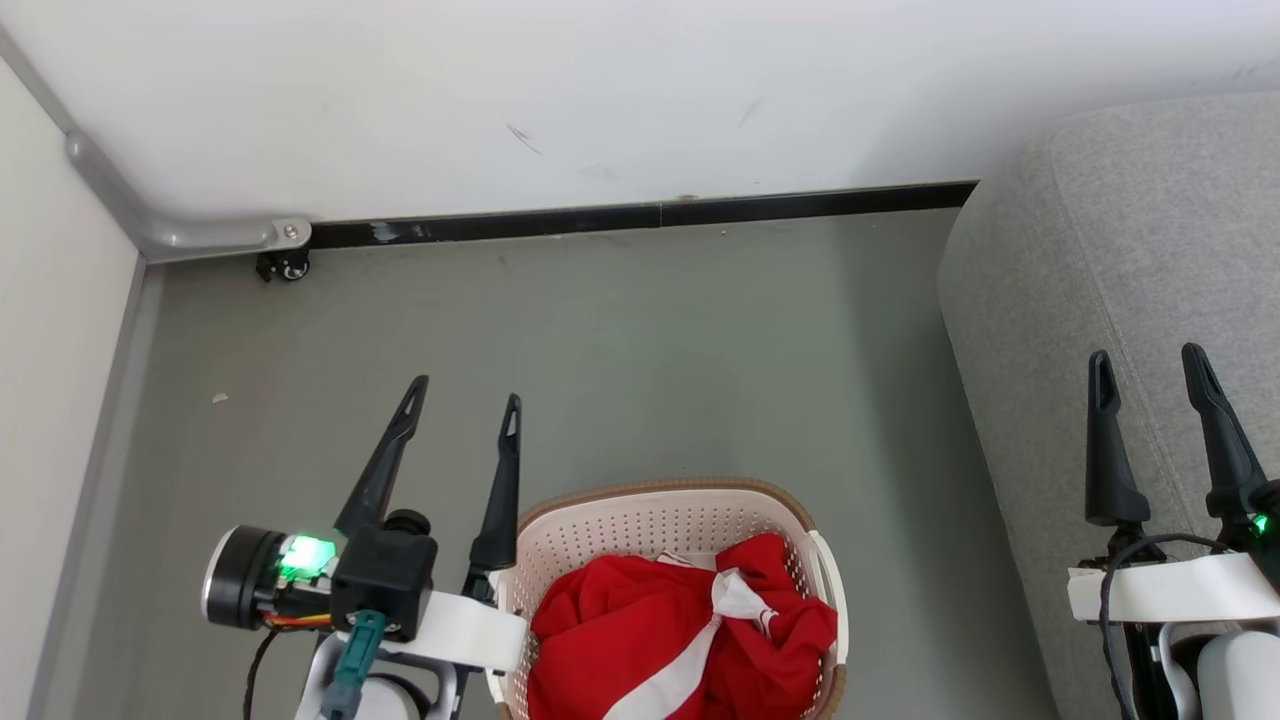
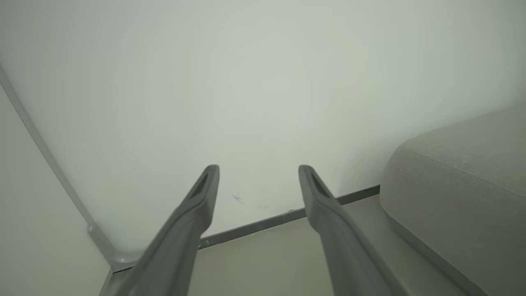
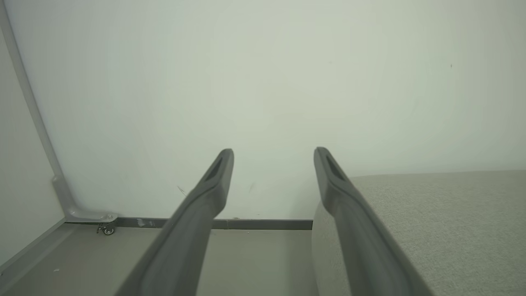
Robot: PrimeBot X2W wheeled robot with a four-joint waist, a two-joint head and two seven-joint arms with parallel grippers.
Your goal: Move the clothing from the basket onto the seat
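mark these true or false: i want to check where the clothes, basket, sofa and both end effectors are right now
1. The red clothes lie in the basket. True.
2. The left end effector is shut on a garment. False: it is open and empty, beside the basket.
3. The sofa is on the robot's right. True.
4. The basket sits on the sofa. False: it stands on the floor, to the sofa's left.
5. The right end effector is open and holds nothing. True.
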